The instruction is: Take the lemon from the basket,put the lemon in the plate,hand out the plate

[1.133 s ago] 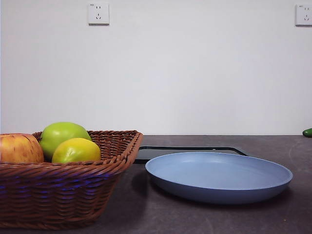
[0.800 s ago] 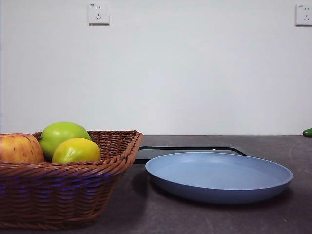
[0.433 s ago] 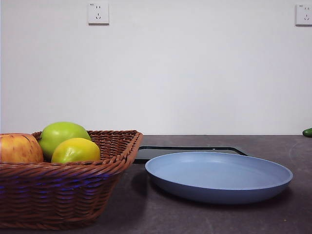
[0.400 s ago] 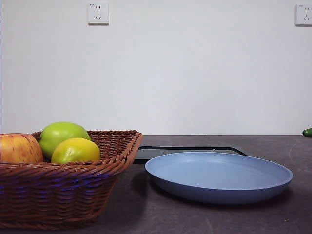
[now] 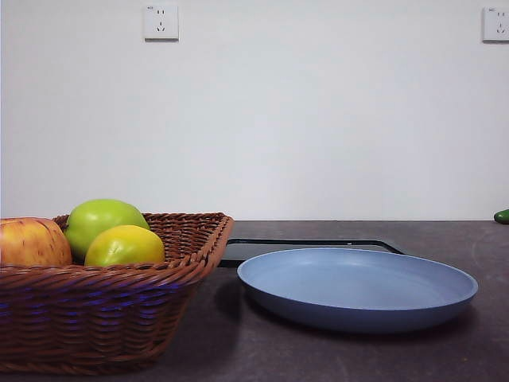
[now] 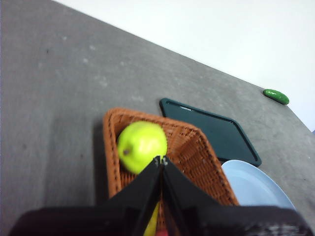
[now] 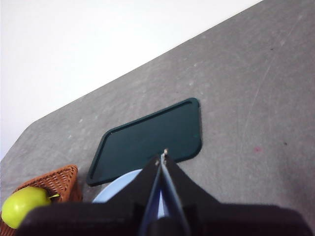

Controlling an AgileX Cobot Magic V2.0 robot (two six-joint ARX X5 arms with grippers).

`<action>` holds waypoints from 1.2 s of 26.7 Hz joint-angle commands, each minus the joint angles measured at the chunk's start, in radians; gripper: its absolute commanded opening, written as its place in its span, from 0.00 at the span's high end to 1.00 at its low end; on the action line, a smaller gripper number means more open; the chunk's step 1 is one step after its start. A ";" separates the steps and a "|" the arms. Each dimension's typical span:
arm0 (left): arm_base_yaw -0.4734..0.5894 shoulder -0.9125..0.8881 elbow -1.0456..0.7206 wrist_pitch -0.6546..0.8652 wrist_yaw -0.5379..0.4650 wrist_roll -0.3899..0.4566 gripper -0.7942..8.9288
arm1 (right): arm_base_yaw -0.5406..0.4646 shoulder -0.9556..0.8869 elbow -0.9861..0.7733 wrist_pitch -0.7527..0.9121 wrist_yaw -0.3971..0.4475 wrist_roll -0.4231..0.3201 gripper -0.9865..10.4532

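In the wicker basket [image 5: 111, 310] the lemon [image 5: 124, 245] lies against the near rim, in front of the green apple [image 5: 102, 220] and beside the red-yellow apple [image 5: 32, 242]. Just beside the basket sits the blue plate [image 5: 358, 314], with the black tray [image 5: 310, 245] behind it. The left gripper [image 6: 161, 160] hangs short of the basket, jaws pressed together, holding nothing; the right gripper [image 7: 161, 156], likewise closed and empty, hovers short of the plate

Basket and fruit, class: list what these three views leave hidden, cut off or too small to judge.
- Red-yellow apple: cut by the front view's edge; basket rim hides its base.
- Lemon: left wrist view shows only a sliver behind the left tool.
- Plate: partly behind the right tool in the right wrist view.
- Green object: too small to identify.
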 commanded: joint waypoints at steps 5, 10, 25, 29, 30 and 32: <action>0.001 0.198 0.184 -0.030 0.073 0.138 0.91 | 0.001 0.195 0.206 -0.099 -0.002 -0.132 0.91; 0.000 0.353 0.305 -0.101 0.169 0.201 0.91 | 0.001 0.356 0.354 -0.230 -0.002 -0.212 0.91; -0.114 0.633 0.537 -0.363 0.214 0.335 0.78 | 0.002 0.882 0.510 -0.459 -0.235 -0.361 0.74; -0.125 0.633 0.537 -0.348 0.211 0.305 0.60 | 0.003 1.026 0.510 -0.410 -0.234 -0.376 0.70; -0.127 0.633 0.537 -0.348 0.212 0.305 0.60 | 0.003 1.061 0.510 -0.380 -0.237 -0.376 0.70; -0.133 0.633 0.537 -0.348 0.215 0.305 0.60 | 0.008 1.129 0.510 -0.324 -0.237 -0.373 0.70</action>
